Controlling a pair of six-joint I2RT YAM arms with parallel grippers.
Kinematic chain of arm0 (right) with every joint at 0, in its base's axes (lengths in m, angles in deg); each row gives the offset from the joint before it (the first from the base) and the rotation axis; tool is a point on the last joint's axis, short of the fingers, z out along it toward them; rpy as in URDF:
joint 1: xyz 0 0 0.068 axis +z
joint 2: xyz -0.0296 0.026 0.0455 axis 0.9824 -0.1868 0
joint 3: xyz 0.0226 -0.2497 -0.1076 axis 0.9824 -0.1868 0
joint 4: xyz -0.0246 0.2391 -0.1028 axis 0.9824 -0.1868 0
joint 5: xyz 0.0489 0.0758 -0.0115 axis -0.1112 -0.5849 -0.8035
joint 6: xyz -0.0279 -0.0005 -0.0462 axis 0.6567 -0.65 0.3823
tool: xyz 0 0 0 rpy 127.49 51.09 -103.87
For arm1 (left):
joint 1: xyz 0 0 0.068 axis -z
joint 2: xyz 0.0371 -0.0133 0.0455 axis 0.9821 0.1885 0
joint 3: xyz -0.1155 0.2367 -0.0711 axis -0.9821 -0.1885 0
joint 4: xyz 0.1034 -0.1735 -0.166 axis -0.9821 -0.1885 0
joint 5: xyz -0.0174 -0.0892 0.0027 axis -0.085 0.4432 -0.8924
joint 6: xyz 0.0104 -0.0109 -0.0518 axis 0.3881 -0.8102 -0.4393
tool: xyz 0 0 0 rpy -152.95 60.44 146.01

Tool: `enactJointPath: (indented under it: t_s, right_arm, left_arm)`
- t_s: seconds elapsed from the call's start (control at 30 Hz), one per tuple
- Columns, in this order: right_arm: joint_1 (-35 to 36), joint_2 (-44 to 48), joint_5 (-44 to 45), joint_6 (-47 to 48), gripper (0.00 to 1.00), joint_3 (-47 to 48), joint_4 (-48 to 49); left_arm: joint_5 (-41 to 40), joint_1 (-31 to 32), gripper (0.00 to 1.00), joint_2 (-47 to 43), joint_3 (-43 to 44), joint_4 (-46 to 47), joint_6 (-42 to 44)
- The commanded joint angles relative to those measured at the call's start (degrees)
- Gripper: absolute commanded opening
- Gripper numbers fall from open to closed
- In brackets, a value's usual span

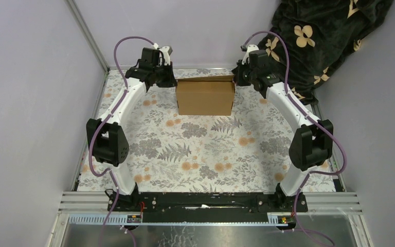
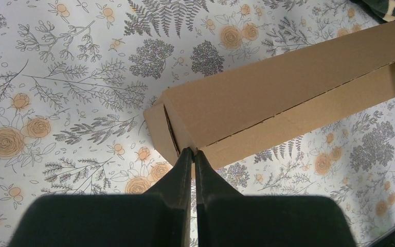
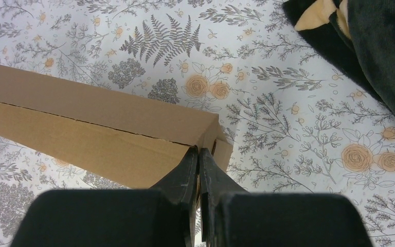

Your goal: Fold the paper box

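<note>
While shut tight, left gripper (image 2: 194, 152) tips touching box (image 2: 288, 92) at its left end; right gripper (image 3: 199, 150) same, shut at right end. Cardboard pinched or not: cannot tell. One box, two grippers. Far-middle of table (image 1: 185, 154), long axis left-right. Overhead only: both ends flanked. All views: dark flowered blanket (image 3: 380, 51).

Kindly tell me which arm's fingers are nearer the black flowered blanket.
The right arm's fingers, at the brown cardboard box end beside the blanket; the left fingers touch its other end.
</note>
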Motion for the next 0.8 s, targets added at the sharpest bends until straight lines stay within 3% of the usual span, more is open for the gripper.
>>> enactJointPath:
  t_s: [0.0,0.77]
  right_arm:
    - [5.3,-1.2,-6.5,-0.7,0.00,-6.4,-7.3]
    - [5.6,0.9,-5.1,-0.7,0.00,-18.3,-1.6]
  left_arm:
    - [5.6,4.1,0.04,1.9,-3.4,-3.4,-2.3]
    - [3.6,4.1,0.04,0.2,-5.8,-1.8,-4.2]
